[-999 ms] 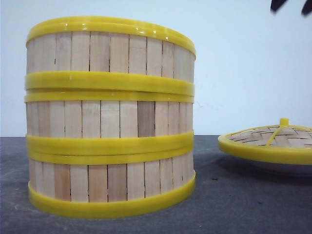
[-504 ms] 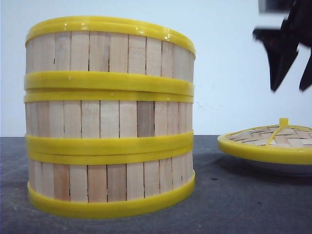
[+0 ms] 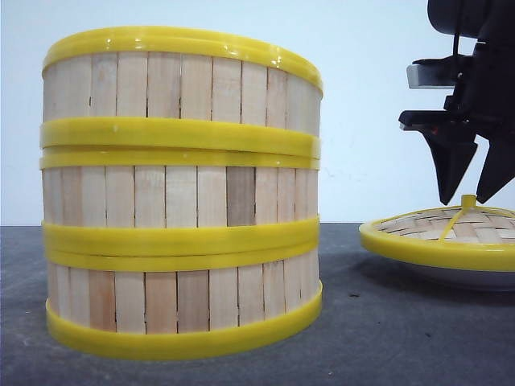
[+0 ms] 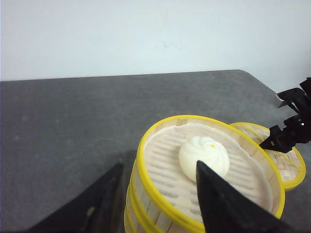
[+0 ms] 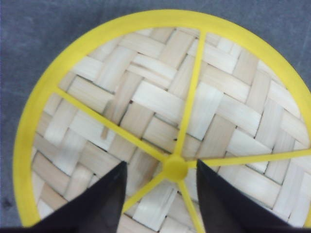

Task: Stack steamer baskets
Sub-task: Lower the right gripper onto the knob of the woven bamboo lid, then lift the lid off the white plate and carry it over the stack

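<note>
The three steamer baskets (image 3: pixel 182 193) stand nearest to the front camera as one finished stack on the dark table (image 3: pixel 386 338), rims aligned, and the top one holds a white bun (image 4: pixel 204 158) on its slatted floor; what the lower two hold cannot be seen. The left gripper (image 4: pixel 158 194) is open and empty, its fingers clear of the stack. Further back on the right, the woven lid (image 3: pixel 442 235) rests on a white plate (image 3: pixel 475 277). The right gripper (image 3: pixel 471 197) hangs just above it, open and empty, its tips on either side of the small yellow knob (image 5: pixel 175 168). I judge the main risk is here: if it closes off centre, the small knob may slip out and the lid could tilt or drop.
</note>
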Controlling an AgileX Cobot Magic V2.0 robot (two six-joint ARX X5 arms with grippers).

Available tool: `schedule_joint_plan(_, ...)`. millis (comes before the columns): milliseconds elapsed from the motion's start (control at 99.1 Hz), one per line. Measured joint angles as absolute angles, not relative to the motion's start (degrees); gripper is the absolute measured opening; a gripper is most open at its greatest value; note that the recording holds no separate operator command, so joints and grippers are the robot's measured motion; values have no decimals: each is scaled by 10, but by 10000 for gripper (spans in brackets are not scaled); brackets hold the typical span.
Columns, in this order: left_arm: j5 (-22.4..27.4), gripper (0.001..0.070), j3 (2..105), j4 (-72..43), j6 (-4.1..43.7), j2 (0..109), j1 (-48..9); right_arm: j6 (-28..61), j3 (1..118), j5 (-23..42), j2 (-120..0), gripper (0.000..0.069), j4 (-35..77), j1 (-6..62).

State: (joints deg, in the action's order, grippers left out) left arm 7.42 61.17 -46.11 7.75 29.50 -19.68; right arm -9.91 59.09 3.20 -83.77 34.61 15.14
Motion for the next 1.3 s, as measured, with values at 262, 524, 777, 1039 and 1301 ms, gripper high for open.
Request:
schedule_joint_plan(262, 74, 275, 612, -461, 78, 295, -197, -99, 591, 32, -841, 170, 345, 138)
schedule_joint_plan(524, 74, 275, 612, -461, 78, 295, -197, -98, 591, 30, -843, 103, 345, 132)
schedule_joint_plan(777, 74, 275, 612, -461, 78, 295, -197, -99, 591, 27, -843, 70, 344, 131)
schedule_joint_plan(1039, 74, 275, 612, -461, 78, 295, -197, -97, 592, 27, -843, 57, 346, 131)
schedule_joint_plan(1301, 74, 275, 612, -461, 82, 295, -197, -88, 640, 28, -816, 56, 398, 131)
